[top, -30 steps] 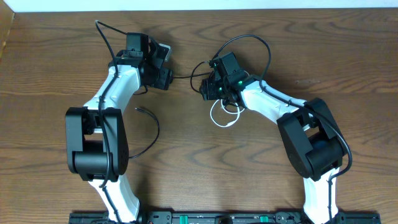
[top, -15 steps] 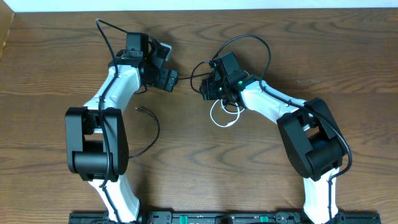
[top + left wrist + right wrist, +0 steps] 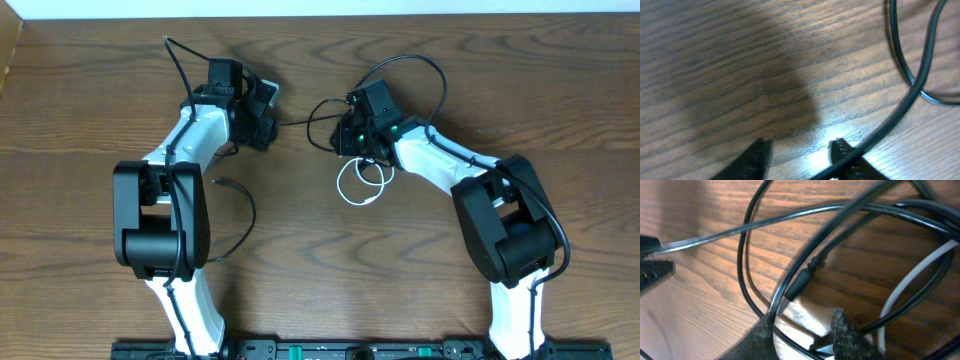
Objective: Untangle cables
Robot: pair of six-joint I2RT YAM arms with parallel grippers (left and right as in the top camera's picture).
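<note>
Cables point(image 3: 855, 211) sit bunched directly under the right gripper point(image 3: 341, 138), mostly hidden by it from overhead. White cable point(image 3: 902, 287) loops out just on the near-edge side of the right gripper. One black strand point(image 3: 293, 122) runs straight from the right gripper to the left gripper point(image 3: 265, 122), which is close beside it.

Right wrist view: right gripper fingers point(image 3: 842, 330) are apart, straddling crossed black strands with nothing pinched. Black plug point(image 3: 800, 284) lies just ahead of them.

Left wrist view: left gripper is spread too, with bare table point(image 3: 740, 75) in the gap. The black strand lies across one fingertip.
</note>
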